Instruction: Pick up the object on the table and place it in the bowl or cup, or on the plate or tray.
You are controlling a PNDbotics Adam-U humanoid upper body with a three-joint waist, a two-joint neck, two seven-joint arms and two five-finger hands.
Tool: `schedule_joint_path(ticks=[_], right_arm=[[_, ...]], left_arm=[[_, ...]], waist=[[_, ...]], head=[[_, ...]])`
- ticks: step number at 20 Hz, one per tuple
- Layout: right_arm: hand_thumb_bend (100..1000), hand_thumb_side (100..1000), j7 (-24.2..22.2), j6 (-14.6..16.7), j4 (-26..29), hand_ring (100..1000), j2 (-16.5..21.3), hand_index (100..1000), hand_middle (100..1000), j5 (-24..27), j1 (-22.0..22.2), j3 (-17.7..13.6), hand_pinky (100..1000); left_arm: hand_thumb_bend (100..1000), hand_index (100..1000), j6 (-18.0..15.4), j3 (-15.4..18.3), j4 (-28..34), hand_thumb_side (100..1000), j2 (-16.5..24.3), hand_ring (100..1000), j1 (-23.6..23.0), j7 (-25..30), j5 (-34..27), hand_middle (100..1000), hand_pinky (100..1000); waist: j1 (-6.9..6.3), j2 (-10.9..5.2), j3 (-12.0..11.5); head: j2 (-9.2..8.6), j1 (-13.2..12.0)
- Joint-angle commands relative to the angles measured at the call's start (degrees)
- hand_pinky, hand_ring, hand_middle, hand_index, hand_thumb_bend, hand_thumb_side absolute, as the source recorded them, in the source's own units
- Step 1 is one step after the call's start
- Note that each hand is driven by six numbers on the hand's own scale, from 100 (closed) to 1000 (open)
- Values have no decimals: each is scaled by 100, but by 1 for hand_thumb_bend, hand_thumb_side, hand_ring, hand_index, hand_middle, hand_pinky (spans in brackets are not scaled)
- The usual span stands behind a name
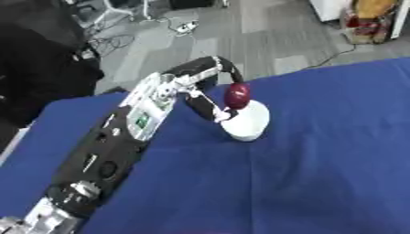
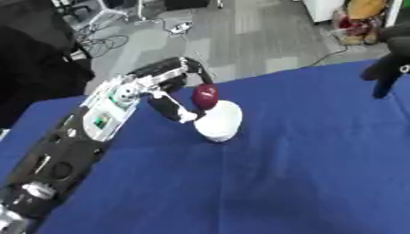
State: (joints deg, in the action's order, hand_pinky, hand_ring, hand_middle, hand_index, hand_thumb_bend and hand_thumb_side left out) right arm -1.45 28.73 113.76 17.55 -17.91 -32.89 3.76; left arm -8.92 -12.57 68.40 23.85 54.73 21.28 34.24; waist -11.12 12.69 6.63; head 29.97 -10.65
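Left eye view showed one dark red fruit (image 1: 238, 95), one white bowl (image 1: 250, 122) and one desk (image 1: 320, 173) covered in blue cloth. The fruit sat a little above the middle of the frame, just over the bowl's upper left rim; whether it touched the rim could not be told. It was roughly round, with no clear long axis. Which end was the stem end could not be made out.

The bowl lay just below and right of the fruit, near the frame's centre, apparently tipped so that its pale side faced the camera.

The left hand (image 1: 214, 77) came in from the lower left corner on a long black and silver arm and arched over to the fruit. Its fingers (image 1: 226, 65) curled down over the fruit's top from the upper left, and its thumb came up from below left, so the fruit was pinched between them.

The right hand (image 2: 390, 59) showed only in the right eye view, at the upper right edge, dark, with fingers hanging down relaxed, well apart from the bowl.
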Motion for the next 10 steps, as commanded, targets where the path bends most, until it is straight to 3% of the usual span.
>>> schedule_joint_path(ticks=[1,10], right_arm=[[100,1000,-4,11,84,509,-12,782,711,32,-92,5,299],[100,1000,-27,27,84,509,-47,782,711,52,-148,24,300]], left_arm=[[222,374,-40,49,-46,180,75,145,116,1,58,302,100],[225,376,-108,65,-337,192,30,149,98,-29,186,305,100]], waist=[[39,-68,14],[21,-24,98]], head=[[-58,-91],[-81,-110]])
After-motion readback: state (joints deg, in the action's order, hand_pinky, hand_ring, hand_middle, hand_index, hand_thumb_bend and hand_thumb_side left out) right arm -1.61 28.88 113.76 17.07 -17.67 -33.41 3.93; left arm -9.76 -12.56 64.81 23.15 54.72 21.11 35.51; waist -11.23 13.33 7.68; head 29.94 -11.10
